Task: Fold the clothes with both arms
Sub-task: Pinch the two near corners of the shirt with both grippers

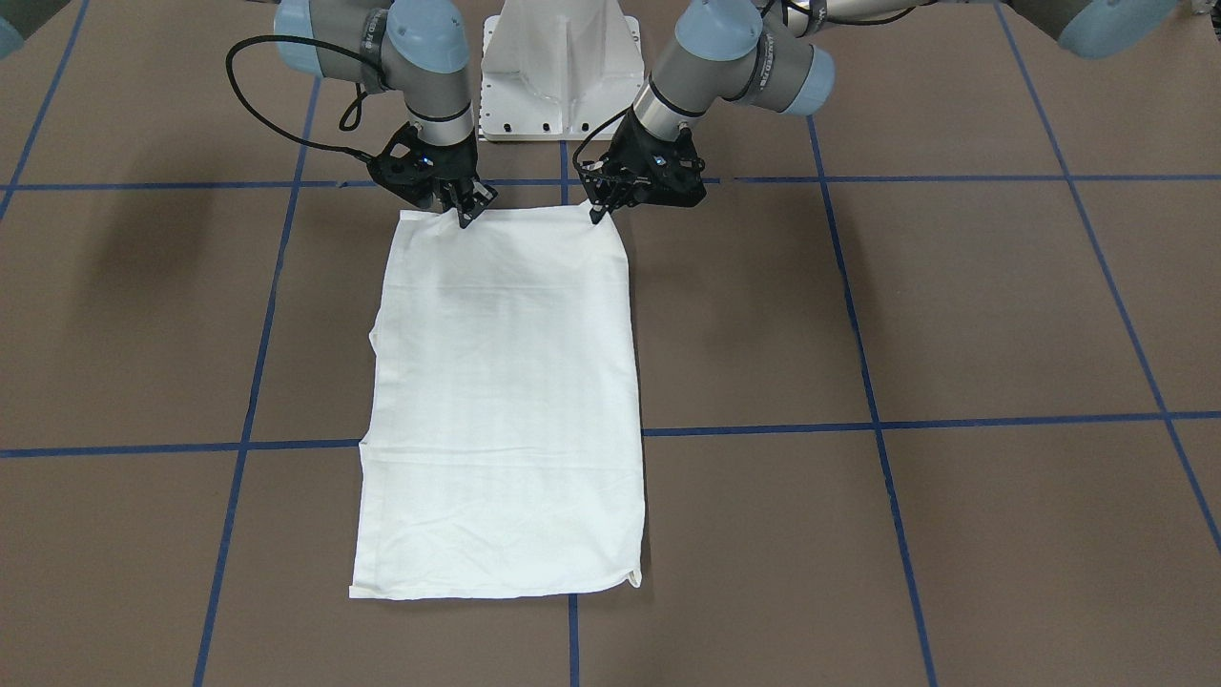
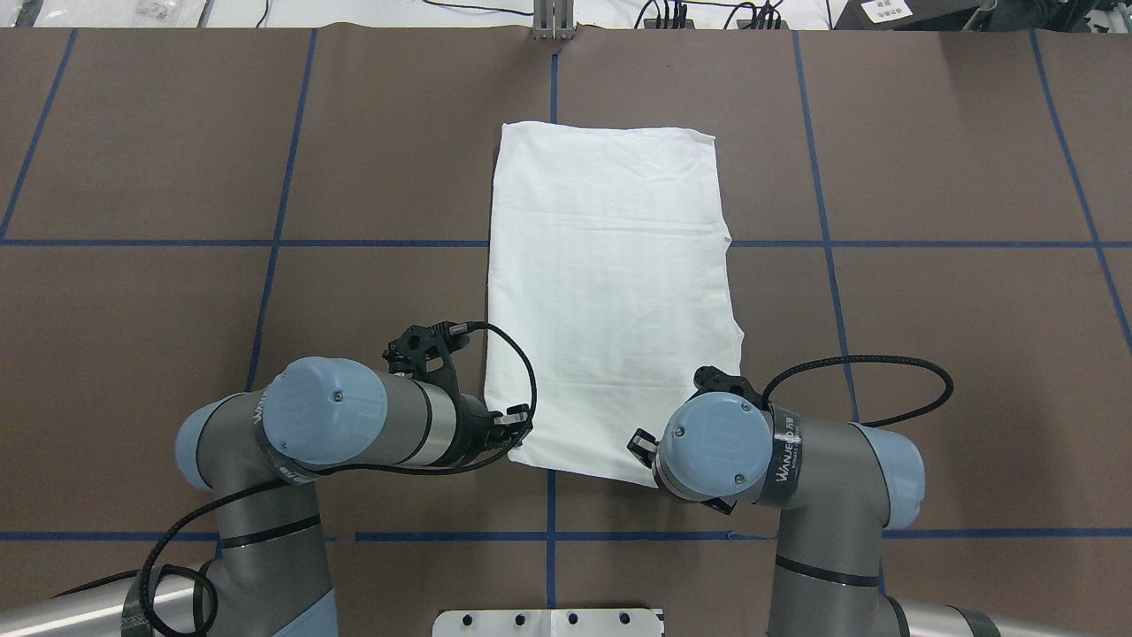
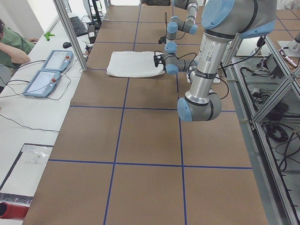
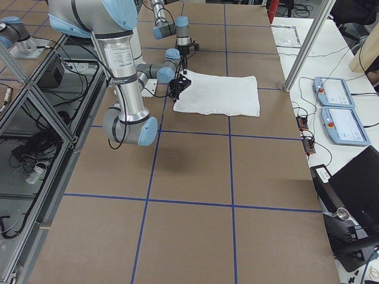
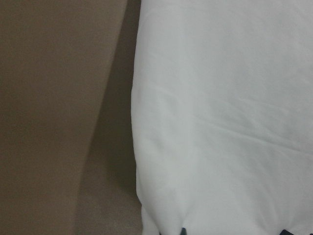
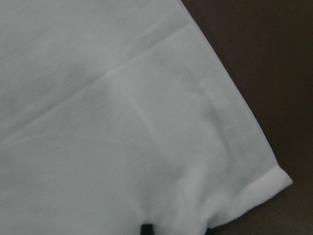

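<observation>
one white t-shirt (image 1: 506, 401) lies flat on the brown table (image 1: 954, 305), folded into a long rectangle whose short end faces the robot. no print or collar shows. two arms reach it: the left arm (image 1: 725, 67) sets the left gripper (image 1: 598, 214) on one near corner, and the right arm (image 1: 420, 57) sets the right gripper (image 1: 467, 216) on the other. both touch the cloth. each wrist view shows only two dark tips at the bottom edge against the fabric, the right pair apart, but i cannot tell whether the left pair is apart or clamped.

around it are blue tape lines (image 1: 858, 426) in a grid, one white pedestal base (image 1: 558, 67), two control tablets (image 3: 42, 82) on a side bench and one person in green (image 3: 11, 47). from overhead the wrists hide the fingertips, and the right one covers a shirt corner.
</observation>
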Motion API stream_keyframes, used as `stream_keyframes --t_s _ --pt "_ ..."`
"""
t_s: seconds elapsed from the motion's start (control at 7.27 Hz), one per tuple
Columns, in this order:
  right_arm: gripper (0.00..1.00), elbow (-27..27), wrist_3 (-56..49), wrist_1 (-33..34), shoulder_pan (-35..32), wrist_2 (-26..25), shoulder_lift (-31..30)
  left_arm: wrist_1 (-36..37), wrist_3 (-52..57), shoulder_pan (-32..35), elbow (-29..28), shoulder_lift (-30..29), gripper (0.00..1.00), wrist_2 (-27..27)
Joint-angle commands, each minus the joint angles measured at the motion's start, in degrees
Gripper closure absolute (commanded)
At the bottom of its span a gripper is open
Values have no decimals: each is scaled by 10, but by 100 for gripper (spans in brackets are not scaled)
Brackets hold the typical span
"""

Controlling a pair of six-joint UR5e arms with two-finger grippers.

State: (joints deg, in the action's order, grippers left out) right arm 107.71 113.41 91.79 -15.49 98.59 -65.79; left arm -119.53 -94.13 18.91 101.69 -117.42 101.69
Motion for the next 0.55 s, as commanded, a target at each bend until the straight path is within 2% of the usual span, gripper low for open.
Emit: stream_keyframes --t_s 0.0,0.41 --pt "100 0 1 3 -6 3 11 0 0 0 -2 1 100 0" --pt "100 27 1 2 -16 11 11 0 0 1 2 0 100 2"
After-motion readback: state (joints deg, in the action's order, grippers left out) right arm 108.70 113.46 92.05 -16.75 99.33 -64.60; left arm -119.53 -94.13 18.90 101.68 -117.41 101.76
